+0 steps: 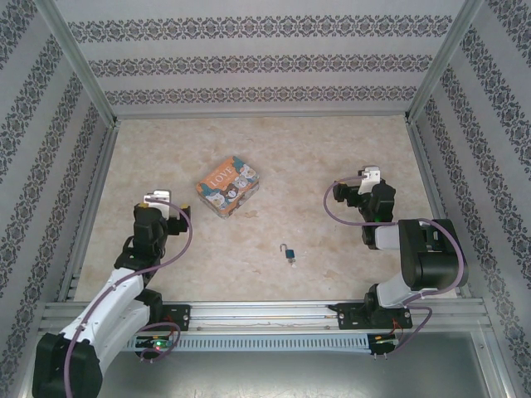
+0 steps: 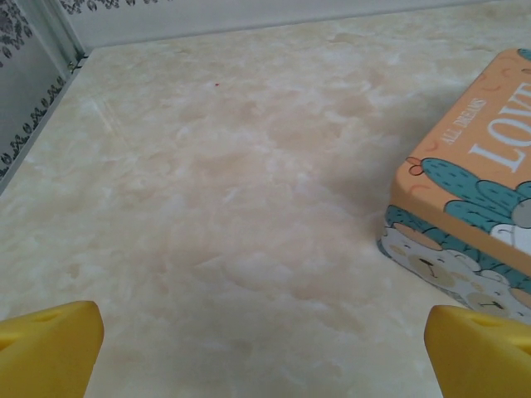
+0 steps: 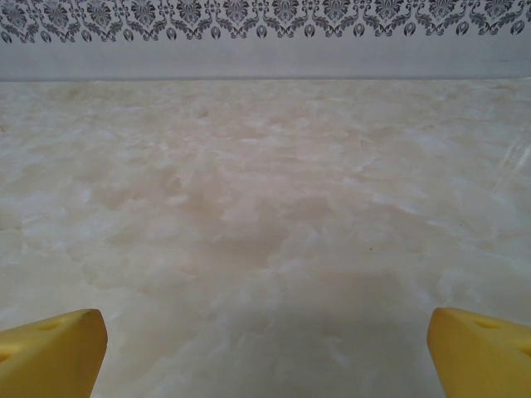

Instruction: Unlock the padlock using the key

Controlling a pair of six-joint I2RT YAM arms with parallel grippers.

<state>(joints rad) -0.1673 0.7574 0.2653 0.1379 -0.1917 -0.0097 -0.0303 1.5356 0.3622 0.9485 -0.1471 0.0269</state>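
Observation:
The tiny padlock (image 1: 290,254), teal-bodied with a thin silver shackle, lies on the marble-patterned table (image 1: 274,149) between the two arms, toward the near edge. I cannot make out the key. My left gripper (image 1: 158,197) hovers at the left, well away from the padlock. In the left wrist view it (image 2: 265,352) is open, its yellow fingertips (image 2: 50,344) wide apart over bare table. My right gripper (image 1: 368,177) is at the right, also apart from the padlock. In the right wrist view it (image 3: 265,352) is open, with only bare table between its yellow fingertips (image 3: 485,348).
An orange cartoon-printed "LOVE" box (image 1: 226,186) sits left of centre, just ahead and to the right of my left gripper; in the left wrist view the box (image 2: 473,191) is at the right edge. Patterned walls (image 1: 249,62) enclose three sides. An aluminium rail (image 1: 265,313) runs along the near edge.

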